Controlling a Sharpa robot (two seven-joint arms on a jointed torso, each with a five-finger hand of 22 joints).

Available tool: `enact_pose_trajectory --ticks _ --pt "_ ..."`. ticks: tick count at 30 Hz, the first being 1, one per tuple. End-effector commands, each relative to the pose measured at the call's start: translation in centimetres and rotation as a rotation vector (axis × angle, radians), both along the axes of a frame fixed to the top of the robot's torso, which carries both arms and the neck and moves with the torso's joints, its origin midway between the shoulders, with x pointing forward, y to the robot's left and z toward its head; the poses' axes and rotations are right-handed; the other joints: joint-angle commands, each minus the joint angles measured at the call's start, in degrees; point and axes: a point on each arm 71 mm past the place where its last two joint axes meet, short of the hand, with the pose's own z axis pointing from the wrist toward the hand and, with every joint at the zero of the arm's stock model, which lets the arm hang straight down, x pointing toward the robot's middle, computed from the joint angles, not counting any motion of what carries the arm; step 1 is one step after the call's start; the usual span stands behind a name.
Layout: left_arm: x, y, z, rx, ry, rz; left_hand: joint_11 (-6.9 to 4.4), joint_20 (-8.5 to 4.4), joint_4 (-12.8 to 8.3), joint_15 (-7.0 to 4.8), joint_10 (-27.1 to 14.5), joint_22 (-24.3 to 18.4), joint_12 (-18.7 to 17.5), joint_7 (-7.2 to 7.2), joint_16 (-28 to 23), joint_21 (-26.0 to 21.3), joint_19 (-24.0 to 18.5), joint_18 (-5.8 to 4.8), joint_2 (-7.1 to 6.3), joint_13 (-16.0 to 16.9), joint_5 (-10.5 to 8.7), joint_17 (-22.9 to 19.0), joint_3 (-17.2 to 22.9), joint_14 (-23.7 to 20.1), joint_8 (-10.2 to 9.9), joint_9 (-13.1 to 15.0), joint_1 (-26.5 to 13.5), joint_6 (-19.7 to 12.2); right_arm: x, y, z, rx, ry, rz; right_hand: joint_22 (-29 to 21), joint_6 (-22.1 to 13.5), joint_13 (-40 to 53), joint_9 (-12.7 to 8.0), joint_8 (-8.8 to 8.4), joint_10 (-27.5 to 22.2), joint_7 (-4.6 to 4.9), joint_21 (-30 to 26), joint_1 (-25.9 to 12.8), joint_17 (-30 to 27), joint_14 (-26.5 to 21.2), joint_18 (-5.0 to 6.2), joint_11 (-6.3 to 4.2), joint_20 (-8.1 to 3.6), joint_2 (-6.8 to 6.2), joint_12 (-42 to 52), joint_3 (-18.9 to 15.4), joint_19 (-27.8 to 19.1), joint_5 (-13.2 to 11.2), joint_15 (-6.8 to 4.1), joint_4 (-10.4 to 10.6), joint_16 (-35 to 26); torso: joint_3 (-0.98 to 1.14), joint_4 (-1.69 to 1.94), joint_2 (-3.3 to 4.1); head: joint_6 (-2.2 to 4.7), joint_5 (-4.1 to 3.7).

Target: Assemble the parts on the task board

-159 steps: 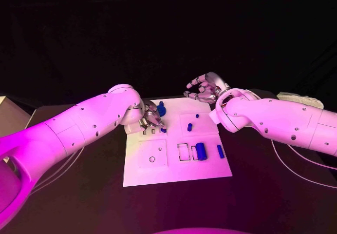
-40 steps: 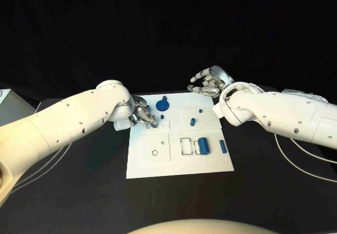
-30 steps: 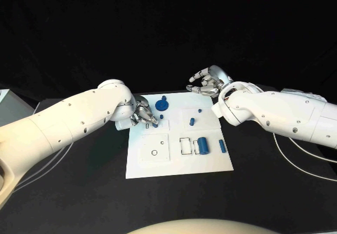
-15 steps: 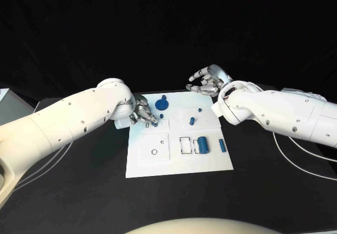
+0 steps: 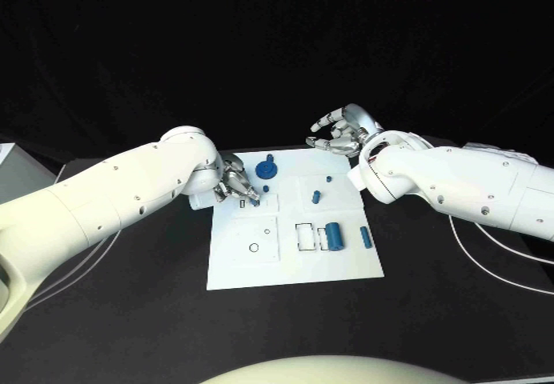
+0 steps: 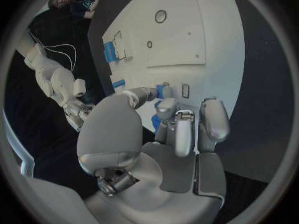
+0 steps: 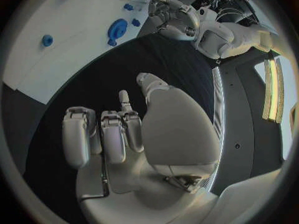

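Task board (image 5: 295, 260) lies mid-counter (image 5: 138, 304). Left robot hand (image 5: 234, 186) sits at the board's far left corner, fingertips on a small part (image 5: 254, 202) there. Disc-shaped part (image 5: 266, 170) just behind that hand, near the far edge. Right robot hand (image 5: 339, 132) hangs beyond the board's far right corner, over the counter. Cylinder part (image 5: 334, 236) lies right of centre; slim part (image 5: 363, 234) beside it, by the right edge.

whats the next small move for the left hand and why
Probably ease the left hand straight down: it seems to pinch a small blue peg just above the small slots at the far-left of the white task board. The right hand hovers off the board's far edge, holding nothing.
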Motion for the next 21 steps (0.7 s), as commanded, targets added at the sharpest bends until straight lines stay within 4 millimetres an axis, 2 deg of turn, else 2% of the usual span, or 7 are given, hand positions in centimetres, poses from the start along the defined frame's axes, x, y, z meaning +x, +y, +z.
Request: enact_pose_trajectory --ticks 1,8,15,21 --pt "-0.01 -0.25 0.08 0.001 -0.001 -0.011 -0.16 0.06 -9.8 -0.36 -0.1 0.0 -0.2 -0.98 -0.1 0.3 0.2 -0.28 0.05 0.0 0.28 13.4 9.3 5.6 -0.3 0.1 0.4 0.7 -0.01 0.15 0.0 -0.004 0.001 0.011 7.9 -0.6 12.2 0.0 0.21 2.6 -0.01 -0.3 -0.3 15.1 6.1 -0.58 0.46 0.55 -0.04 -0.2 0.2 3.1 0.3 0.39 0.0 0.3 -0.01 0.01 0.0 -0.13 0.02" --pt "-0.04 -0.39 0.04 0.004 0.005 -0.017 -0.16 0.06 -9.8 -0.36 -0.1 0.0 -0.2 -0.98 -0.1 0.3 0.2 -0.28 0.05 0.0 0.28 13.4 9.3 5.6 -0.3 0.1 0.4 0.7 -0.01 0.13 0.0 -0.005 0.001 0.011 7.9 -0.6 12.2 0.0 0.21 2.6 -0.01 -0.3 -0.3 15.1 6.1 -0.58 0.46 0.55 -0.04 -0.2 0.2 3.1 0.3 0.39 0.0 0.3 0.01 -0.11 0.01 -0.2 0.09" --pt "-0.05 -0.4 -0.01 0.007 0.011 -0.021 -0.16 0.06 -9.8 -0.36 -0.1 0.0 -0.2 -0.98 -0.1 0.3 0.2 -0.28 0.05 0.0 0.28 13.4 9.3 5.6 -0.3 0.1 0.4 0.7 0.0 0.12 0.0 -0.005 0.001 0.011 7.9 -0.6 12.2 0.0 0.21 2.6 -0.01 -0.3 -0.3 15.1 6.1 -0.58 0.46 0.55 -0.04 -0.2 0.2 3.1 0.3 0.39 0.0 0.3 -0.01 0.03 -0.05 -0.33 0.01" --pt "-0.09 -0.45 -0.03 0.008 0.013 -0.024 -0.16 0.06 -9.8 -0.36 -0.1 0.0 -0.2 -0.98 -0.1 0.3 0.2 -0.28 0.05 0.0 0.28 13.4 9.3 5.6 -0.3 0.1 0.4 0.7 0.0 0.13 0.0 -0.005 0.001 0.011 7.9 -0.6 12.2 0.0 0.21 2.6 -0.01 -0.3 -0.3 15.1 6.1 -0.58 0.46 0.55 -0.04 -0.2 0.2 3.1 0.3 0.39 0.0 0.3 0.01 -0.01 0.0 -0.32 0.08"
